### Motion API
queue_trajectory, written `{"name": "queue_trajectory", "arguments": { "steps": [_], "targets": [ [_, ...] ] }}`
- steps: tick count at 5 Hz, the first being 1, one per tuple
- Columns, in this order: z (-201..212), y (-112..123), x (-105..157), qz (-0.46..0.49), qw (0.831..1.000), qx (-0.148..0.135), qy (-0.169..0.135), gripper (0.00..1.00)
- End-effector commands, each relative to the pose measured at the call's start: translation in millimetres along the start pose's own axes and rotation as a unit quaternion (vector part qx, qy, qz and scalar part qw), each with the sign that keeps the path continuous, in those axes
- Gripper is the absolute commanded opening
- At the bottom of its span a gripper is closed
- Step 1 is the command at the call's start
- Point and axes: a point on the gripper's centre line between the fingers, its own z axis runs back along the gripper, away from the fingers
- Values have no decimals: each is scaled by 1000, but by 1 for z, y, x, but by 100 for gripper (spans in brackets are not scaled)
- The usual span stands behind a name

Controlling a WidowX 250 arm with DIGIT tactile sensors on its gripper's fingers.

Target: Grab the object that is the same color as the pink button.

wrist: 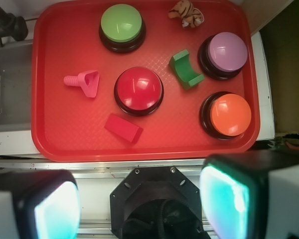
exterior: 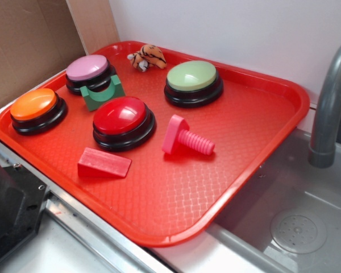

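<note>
Tray (exterior: pixel 273 85) held four buttons, one pink button (exterior: pixel 87 67) at 11 o'clock, and one pink bolt (exterior: pixel 187 138) at 3 o'clock of the red button (exterior: pixel 120 115). Claw (wrist: pixel 139 209) was open, gripping nothing, above the counter.

We saw a red tray (exterior: pixel 261 165) resting on a pale counter (wrist: pixel 10 144), its right edge overhanging a grey sink (exterior: pixel 307 216). The tray filled most of the counter, reaching close to the counter's front edge.
</note>
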Motion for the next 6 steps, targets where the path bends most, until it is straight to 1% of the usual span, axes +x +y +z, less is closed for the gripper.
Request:
{"name": "queue_trajectory", "arguments": {
  "steps": [1,2,3,4,5,6],
  "targets": [
    [0,0,0,0,1000,0,0,100],
    [-17,-38,22,32,999,-15,-24,100],
    [-49,-59,39,92,995,5,-27,100],
    [-84,-68,54,115,993,17,-21,100],
    [-113,-69,73,125,991,25,-32,100],
    [-140,-77,96,103,994,14,-32,100]
  ]
}}
